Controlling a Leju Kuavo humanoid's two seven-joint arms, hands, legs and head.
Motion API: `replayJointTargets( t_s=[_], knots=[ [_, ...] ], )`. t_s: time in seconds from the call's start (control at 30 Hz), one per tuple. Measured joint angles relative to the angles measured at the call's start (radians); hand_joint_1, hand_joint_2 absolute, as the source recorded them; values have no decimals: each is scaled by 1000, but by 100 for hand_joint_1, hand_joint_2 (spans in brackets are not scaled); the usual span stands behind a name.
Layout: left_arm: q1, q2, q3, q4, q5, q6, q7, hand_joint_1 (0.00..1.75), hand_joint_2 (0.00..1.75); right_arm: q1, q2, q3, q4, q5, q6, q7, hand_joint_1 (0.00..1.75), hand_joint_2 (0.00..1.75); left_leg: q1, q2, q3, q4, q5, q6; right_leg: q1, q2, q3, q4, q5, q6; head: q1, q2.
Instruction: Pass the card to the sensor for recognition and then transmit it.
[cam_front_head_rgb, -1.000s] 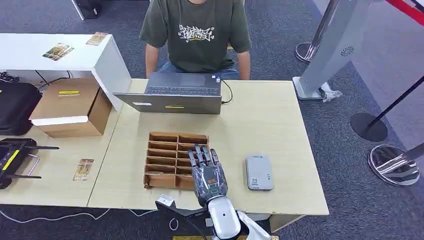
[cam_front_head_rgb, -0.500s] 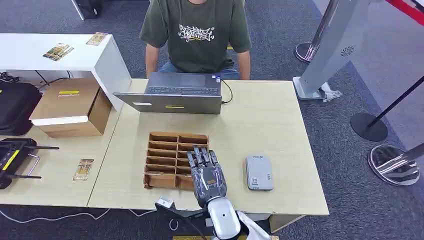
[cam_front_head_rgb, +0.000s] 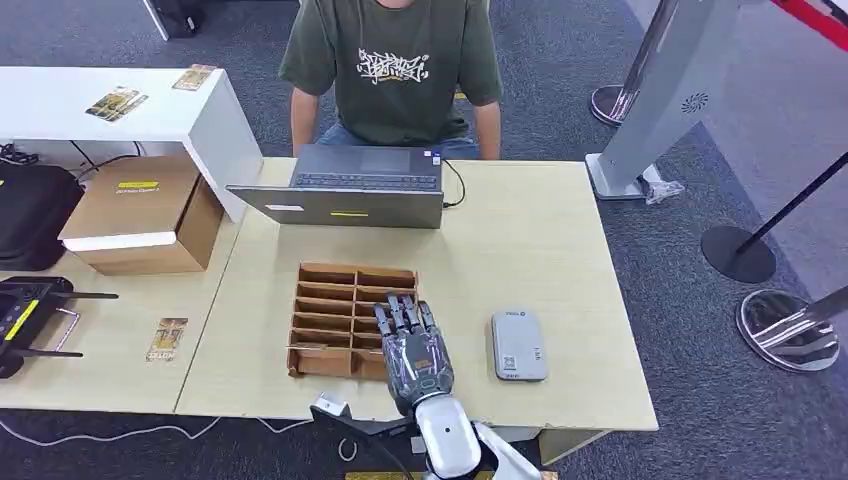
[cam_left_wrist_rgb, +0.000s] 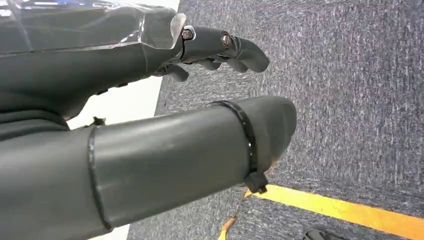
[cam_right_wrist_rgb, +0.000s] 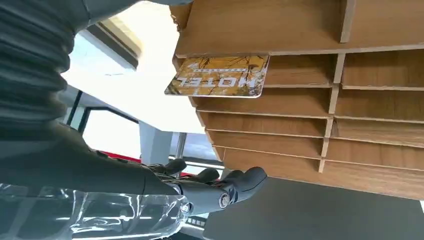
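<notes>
The right hand (cam_front_head_rgb: 415, 345) hovers, fingers spread and empty, over the brown slotted cardboard card rack (cam_front_head_rgb: 325, 315). The yellow hotel card (cam_right_wrist_rgb: 218, 82) sits in its slot; pickup, scanning at the grey sensor (cam_front_head_rgb: 518, 344) beside the rack, and handover all remain.

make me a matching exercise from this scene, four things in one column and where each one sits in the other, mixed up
Things:
1. card reader
2. laptop
3. hotel card
4. cardboard box

Places:
A. standing in a slot of the wooden organizer
B. on the side table to the robot's left
C. flat on the table, just right of the right hand
D. at the table's far edge, in front of the seated person

Pairs: 1-C, 2-D, 3-A, 4-B
</notes>
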Motion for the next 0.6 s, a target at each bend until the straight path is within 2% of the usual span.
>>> replayJointTargets(
  t_s=[0.6],
  knots=[
    [9,0,-36,-29,19,-3,16,0,0,-4,0,0,29,2,-5,12,0,175,0,0,0,0,0,0,0,0,0,0,0,0,0,0]
  ],
)
